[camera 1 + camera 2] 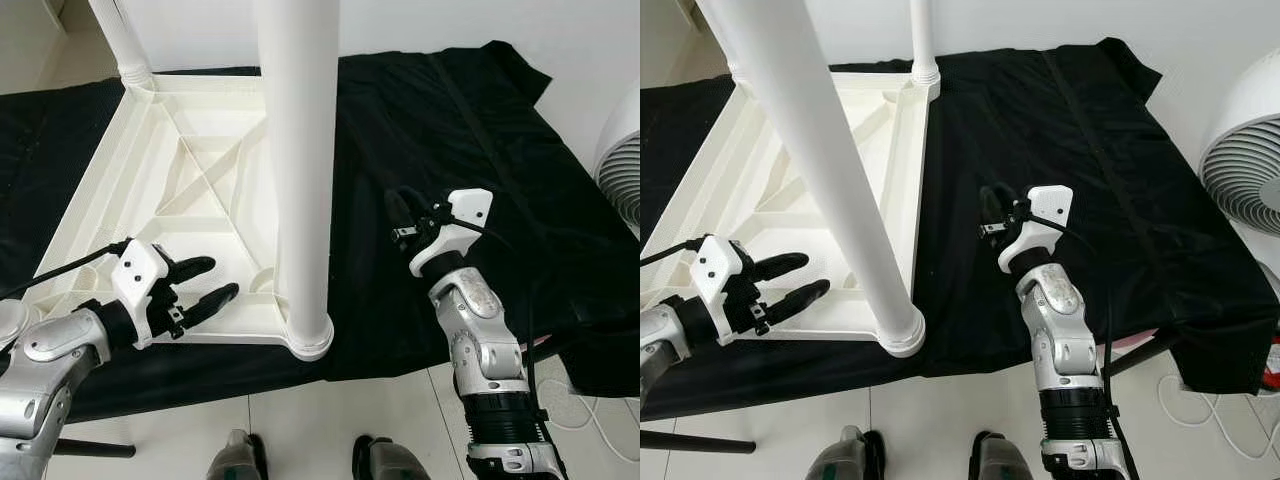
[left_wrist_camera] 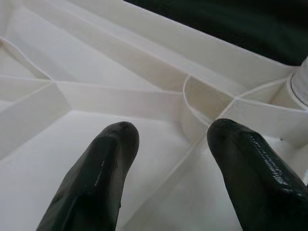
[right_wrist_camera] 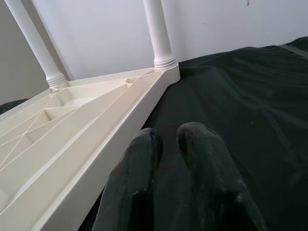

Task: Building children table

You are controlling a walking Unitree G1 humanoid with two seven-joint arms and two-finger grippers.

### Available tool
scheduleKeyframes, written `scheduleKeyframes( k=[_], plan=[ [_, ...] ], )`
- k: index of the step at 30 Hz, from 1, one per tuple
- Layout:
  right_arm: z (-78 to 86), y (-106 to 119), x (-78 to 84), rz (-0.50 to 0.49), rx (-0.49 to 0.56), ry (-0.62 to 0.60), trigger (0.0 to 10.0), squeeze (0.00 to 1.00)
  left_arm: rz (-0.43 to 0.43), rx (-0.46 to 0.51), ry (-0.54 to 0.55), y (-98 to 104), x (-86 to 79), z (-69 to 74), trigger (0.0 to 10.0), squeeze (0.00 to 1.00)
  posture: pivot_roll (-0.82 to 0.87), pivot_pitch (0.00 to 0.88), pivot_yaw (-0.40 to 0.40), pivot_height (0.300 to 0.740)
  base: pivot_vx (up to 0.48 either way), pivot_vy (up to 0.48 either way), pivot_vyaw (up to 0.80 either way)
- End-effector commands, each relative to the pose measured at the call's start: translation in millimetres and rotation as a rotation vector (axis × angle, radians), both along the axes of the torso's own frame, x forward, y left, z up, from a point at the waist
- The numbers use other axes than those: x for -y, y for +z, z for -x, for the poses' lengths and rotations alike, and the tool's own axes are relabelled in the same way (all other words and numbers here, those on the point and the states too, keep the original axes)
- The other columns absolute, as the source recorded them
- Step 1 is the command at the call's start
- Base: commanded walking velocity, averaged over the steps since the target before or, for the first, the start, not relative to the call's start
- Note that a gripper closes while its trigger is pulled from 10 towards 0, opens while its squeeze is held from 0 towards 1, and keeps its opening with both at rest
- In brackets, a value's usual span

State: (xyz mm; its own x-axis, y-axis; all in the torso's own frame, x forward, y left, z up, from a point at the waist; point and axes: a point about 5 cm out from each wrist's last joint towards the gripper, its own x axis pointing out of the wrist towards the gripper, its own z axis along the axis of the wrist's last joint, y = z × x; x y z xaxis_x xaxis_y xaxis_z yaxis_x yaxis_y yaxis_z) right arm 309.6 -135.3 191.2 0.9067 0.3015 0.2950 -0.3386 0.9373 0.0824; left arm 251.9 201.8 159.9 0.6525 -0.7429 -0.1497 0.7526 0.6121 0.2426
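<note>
tabletop (image 1: 140,170) upside down beneath spread left pincer (image 1: 205,283); right pincer (image 1: 400,222) nearly closed, empty, beside it

One white tabletop (image 1: 150,170), three legs (image 1: 297,150), one black cloth (image 1: 450,150), one fan (image 1: 1245,150)

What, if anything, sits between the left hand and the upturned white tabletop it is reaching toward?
Nothing visible. The left hand, fingers apart, hovers directly over the ribbed underside of the white tabletop, near the corner with the closest leg. That leg stands beside it, not in its path.
</note>
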Motion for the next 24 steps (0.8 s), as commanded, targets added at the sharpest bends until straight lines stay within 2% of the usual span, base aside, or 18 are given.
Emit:
scheduleKeyframes(
  k=[1,4,9,11,15,18,20,21,22,24],
  plan=[
    [0.2,-2.2,-1.7,0.001,-0.006,0.012,10.0,0.0,-0.087,-0.04,-0.144,-7.8,2.6,8.0,10.0,0.0,-0.02,0.153,0.047,0.74,0.0,0.0,0.0],
    [0.2,-2.1,-1.7,0.002,-0.006,0.012,10.0,0.0,-0.106,-0.042,-0.138,-10.5,1.9,7.6,10.0,0.0,-0.02,0.157,0.047,0.74,0.0,0.0,0.0],
    [0.1,-1.2,-0.1,0.003,-0.006,0.006,10.0,0.0,-0.19,-0.036,-0.095,-17.6,-1.5,1.2,10.0,0.0,-0.03,0.166,0.049,0.74,0.0,0.0,0.0],
    [0.1,-1.2,-0.1,0.003,-0.006,0.006,10.0,0.0,-0.19,-0.036,-0.095,-17.6,-1.5,1.2,10.0,0.0,-0.03,0.166,0.049,0.74,0.0,0.0,0.0],
    [0.0,-0.4,0.3,0.002,-0.005,0.001,10.0,0.0,-0.236,-0.016,-0.06,-17.5,-3.4,-8.6,10.0,0.0,-0.03,0.173,0.052,0.74,0.0,0.0,0.0],
    [0.0,-0.4,0.3,0.002,-0.005,0.001,10.0,0.0,-0.236,-0.016,-0.06,-17.5,-3.4,-8.6,10.0,0.0,-0.03,0.173,0.052,0.74,0.0,0.0,0.0],
    [0.0,-0.3,0.2,0.0,-0.006,0.0,10.0,0.0,-0.252,-0.004,-0.038,-17.7,-3.3,-13.9,10.0,0.0,-0.03,0.175,0.055,0.74,0.0,0.0,0.0],
    [0.2,-0.4,0.0,-0.004,-0.007,-0.003,10.0,0.0,-0.251,0.012,-0.008,-16.0,-1.9,-22.8,10.0,0.0,-0.03,0.184,0.057,0.74,0.0,0.0,0.0],
    [0.2,-0.4,0.0,-0.004,-0.007,-0.003,10.0,0.0,-0.251,0.012,-0.008,-16.0,-1.9,-22.8,10.0,0.0,-0.03,0.184,0.057,0.74,0.0,0.0,0.0],
    [0.3,-0.6,0.4,-0.01,-0.01,-0.012,10.0,0.0,-0.241,0.05,0.03,-11.6,2.7,-37.2,10.0,0.0,-0.04,0.188,0.061,0.74,0.0,0.0,0.0]
  ],
)
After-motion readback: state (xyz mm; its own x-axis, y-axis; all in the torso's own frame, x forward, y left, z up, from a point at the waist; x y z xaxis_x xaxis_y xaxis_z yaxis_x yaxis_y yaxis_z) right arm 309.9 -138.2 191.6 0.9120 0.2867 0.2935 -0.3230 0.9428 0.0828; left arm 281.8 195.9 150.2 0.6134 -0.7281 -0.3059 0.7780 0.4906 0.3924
